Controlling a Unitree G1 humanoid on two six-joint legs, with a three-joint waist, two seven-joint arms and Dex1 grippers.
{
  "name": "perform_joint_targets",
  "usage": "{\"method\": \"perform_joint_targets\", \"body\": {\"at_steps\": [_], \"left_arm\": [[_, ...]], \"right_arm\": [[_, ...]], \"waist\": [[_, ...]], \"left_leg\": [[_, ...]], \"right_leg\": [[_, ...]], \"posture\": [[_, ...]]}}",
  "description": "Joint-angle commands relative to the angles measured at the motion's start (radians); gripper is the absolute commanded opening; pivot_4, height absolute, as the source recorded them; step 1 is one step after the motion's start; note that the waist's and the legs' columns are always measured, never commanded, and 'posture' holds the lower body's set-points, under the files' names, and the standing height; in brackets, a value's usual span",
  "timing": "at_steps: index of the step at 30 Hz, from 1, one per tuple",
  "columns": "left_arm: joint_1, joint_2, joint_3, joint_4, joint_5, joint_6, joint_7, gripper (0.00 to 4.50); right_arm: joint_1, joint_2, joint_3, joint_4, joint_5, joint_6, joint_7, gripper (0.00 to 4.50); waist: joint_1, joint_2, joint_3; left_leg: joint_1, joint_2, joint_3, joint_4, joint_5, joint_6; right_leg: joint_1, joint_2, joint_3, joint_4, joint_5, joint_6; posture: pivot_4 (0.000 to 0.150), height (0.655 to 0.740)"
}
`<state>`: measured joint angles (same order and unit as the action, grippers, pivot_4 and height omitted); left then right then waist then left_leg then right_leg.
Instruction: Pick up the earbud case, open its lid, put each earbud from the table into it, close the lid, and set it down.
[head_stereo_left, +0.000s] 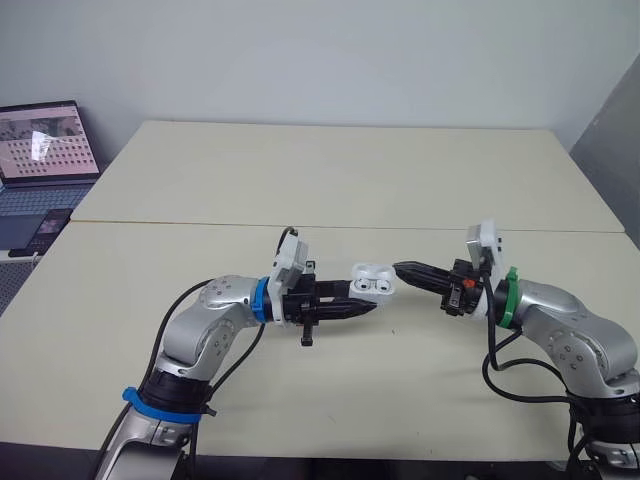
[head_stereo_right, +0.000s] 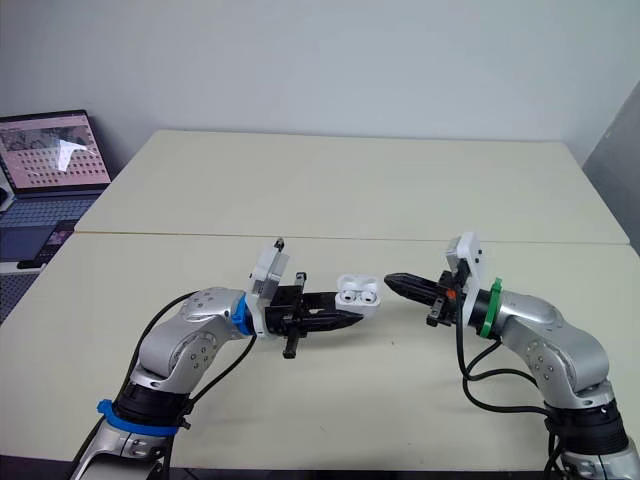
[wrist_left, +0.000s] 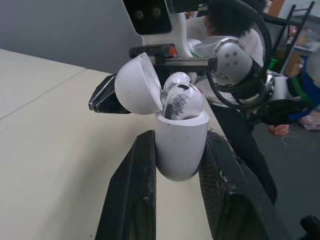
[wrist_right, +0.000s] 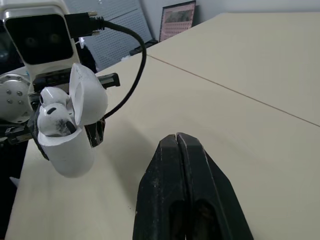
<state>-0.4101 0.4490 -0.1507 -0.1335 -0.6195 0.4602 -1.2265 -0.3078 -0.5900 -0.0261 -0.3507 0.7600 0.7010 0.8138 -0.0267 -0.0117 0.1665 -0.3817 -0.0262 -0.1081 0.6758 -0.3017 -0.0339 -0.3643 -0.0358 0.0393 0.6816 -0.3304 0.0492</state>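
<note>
The white earbud case (head_stereo_left: 373, 282) is held above the table between the two arms, with my left gripper (head_stereo_left: 362, 301) shut on its body (wrist_left: 181, 145). Its lid (wrist_left: 138, 84) stands open, hinged back toward the far side of the table. Two white earbuds (wrist_left: 181, 97) sit inside the case (wrist_right: 65, 145). My right gripper (head_stereo_left: 401, 269) is shut with nothing in it, its tip just to the right of the open lid (wrist_right: 87, 92).
A pale table (head_stereo_left: 350, 170) made of two joined tops stretches ahead. A laptop (head_stereo_left: 45, 150) with a lit screen stands off the table's far left. A person (wrist_left: 235, 30) stands behind my right arm in the left wrist view.
</note>
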Motion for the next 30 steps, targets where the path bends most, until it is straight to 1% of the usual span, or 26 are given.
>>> {"method": "perform_joint_targets", "body": {"at_steps": [1,4,9,17,21,25,30], "left_arm": [[-0.016,0.005,0.001,-0.007,-0.013,0.007,-0.021,0.8],[-0.018,0.0,0.008,-0.005,-0.016,0.021,-0.013,0.8],[-0.009,-0.009,0.006,0.022,0.005,-0.004,-0.013,0.8],[0.013,-0.014,-0.004,0.055,0.029,-0.04,-0.036,0.8],[0.023,-0.016,-0.005,0.066,0.04,-0.052,-0.047,0.8],[0.031,-0.018,-0.006,0.069,0.046,-0.062,-0.053,0.8],[0.032,-0.022,-0.004,0.071,0.05,-0.072,-0.056,0.8]], "right_arm": [[-0.025,-0.009,-0.008,-0.027,0.029,0.009,0.034,0.02],[-0.026,-0.001,-0.022,-0.053,0.076,0.026,0.054,0.02],[-0.008,-0.023,-0.029,-0.102,0.142,0.055,0.092,0.02],[0.003,-0.037,-0.041,-0.132,0.181,0.064,0.09,0.02],[-0.021,-0.023,-0.059,-0.132,0.206,0.064,0.066,0.02],[-0.016,-0.026,-0.035,-0.138,0.18,0.064,0.061,0.02],[0.029,-0.07,0.032,-0.138,0.069,0.04,0.074,0.02]], "waist": [[0.0,0.0,0.0],[0.0,0.0,0.0],[0.0,0.0,0.0],[0.0,0.0,0.0],[0.0,0.0,0.0],[0.0,0.0,0.0],[0.0,0.0,0.0]], "left_leg": [[0.0,0.0,0.0,0.0,0.0,0.0],[0.0,0.0,0.0,0.0,0.0,0.0],[0.0,0.0,0.0,0.0,0.0,0.0],[-0.001,0.0,0.0,0.0,0.0,0.0],[-0.001,0.0,0.0,0.0,0.0,0.0],[-0.001,0.0,0.0,0.0,0.0,0.0],[-0.001,0.0,0.0,0.0,0.0,0.0]], "right_leg": [[0.0,0.0,0.0,0.0,0.0,0.0],[0.0,0.0,0.0,0.0,0.0,0.0],[0.0,0.0,0.0,0.0,0.0,0.0],[-0.001,0.0,0.0,0.0,0.0,0.0],[-0.001,0.0,0.0,0.0,0.0,0.0],[-0.001,0.0,0.0,0.0,0.0,0.0],[-0.001,0.0,0.0,0.0,0.0,0.0]], "posture": [[0.15,0.74],[0.15,0.74],[0.15,0.74],[0.15,0.74],[0.15,0.74],[0.15,0.74],[0.15,0.74]]}}
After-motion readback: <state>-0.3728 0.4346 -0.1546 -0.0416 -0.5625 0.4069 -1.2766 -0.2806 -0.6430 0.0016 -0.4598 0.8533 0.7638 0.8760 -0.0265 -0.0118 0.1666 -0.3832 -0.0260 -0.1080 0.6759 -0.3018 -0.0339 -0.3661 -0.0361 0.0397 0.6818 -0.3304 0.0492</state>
